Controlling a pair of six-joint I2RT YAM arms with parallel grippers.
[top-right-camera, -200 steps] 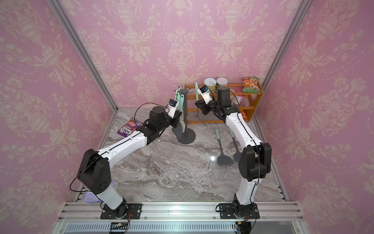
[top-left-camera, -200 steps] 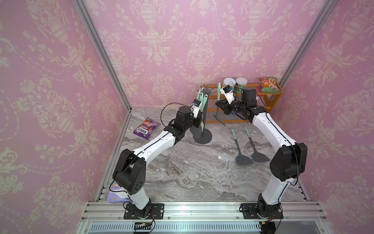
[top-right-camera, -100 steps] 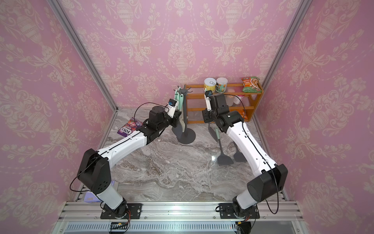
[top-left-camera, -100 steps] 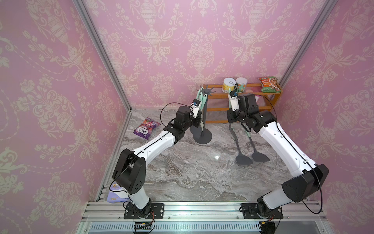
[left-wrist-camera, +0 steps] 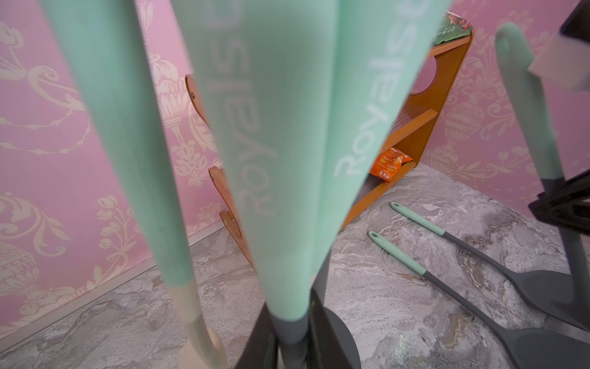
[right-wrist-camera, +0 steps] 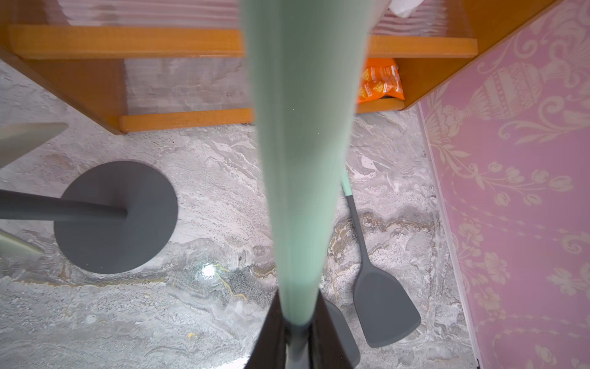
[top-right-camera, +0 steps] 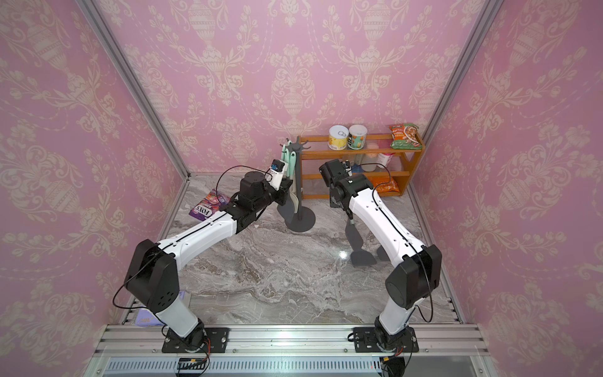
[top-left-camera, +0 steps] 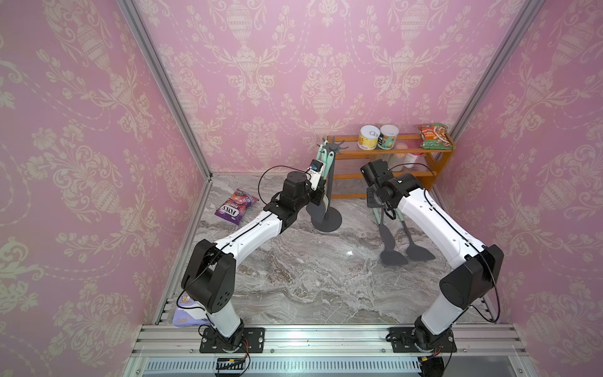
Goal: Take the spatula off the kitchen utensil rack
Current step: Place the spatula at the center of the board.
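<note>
The right pincer (right-wrist-camera: 298,319) is pinched tight on the mint-green handle of a spatula (right-wrist-camera: 300,159) with a dark grey head. The spatula is off the dark grey rack (top-left-camera: 334,223) with the thin pole and round flat base, and well apart from it. It hangs head down over the grey marble table (top-left-camera: 293,277), near two more grey spatulas (top-left-camera: 419,253) lying flat there. The left pincer (left-wrist-camera: 290,319) is pinched tight on another mint-green-handled tool (left-wrist-camera: 255,127) that hangs on the rack.
</note>
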